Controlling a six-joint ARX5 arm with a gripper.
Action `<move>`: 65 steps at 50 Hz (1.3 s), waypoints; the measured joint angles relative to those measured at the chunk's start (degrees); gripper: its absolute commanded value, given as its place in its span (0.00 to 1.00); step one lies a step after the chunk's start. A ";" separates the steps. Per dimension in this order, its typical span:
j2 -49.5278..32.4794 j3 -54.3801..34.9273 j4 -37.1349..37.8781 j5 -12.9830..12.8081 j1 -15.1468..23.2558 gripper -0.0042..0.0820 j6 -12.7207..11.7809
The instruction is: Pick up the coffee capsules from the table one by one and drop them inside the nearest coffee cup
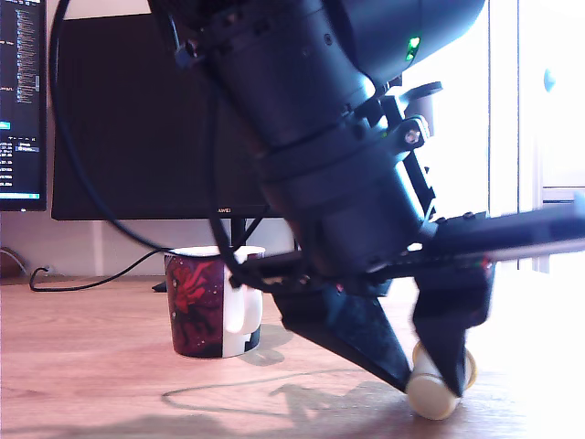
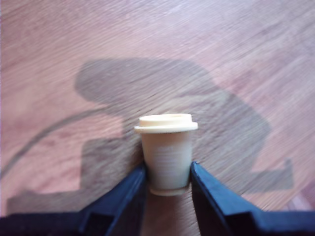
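Gripping cream capsule (image 2: 167, 152), pincer (image 2: 168, 184) low.

Black arm low over table (image 1: 82, 366), fingers (image 1: 384, 352) astride cream capsule (image 1: 437, 391); mug (image 1: 212, 302) behind — dark monitor (image 1: 137, 119)

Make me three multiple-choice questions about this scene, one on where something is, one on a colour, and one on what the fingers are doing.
1. In the exterior view, the dark red-and-black printed ceramic mug stands where, relative to the gripper?
A. to its left
B. to its right
C. directly under it

2. What colour is the small tapered capsule between the fingers?
A. dark purple
B. cream-white
C. green

3. How do the fingers stand?
A. spread wide, far from the capsule
B. closed against the capsule's two sides
C. inside the mug

Answers: 1 A, the mug sits left of the gripper; 2 B, the wrist view shows a cream body; 3 B, both fingers touch it.
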 measured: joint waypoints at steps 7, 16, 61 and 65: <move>-0.74 0.00 -0.98 -0.72 -0.02 0.20 6.03; -3.63 0.00 -1.68 -1.11 0.00 0.19 11.91; -17.29 0.00 -6.19 -1.27 6.80 0.19 23.67; -17.51 0.00 -6.16 -0.96 8.46 0.19 24.39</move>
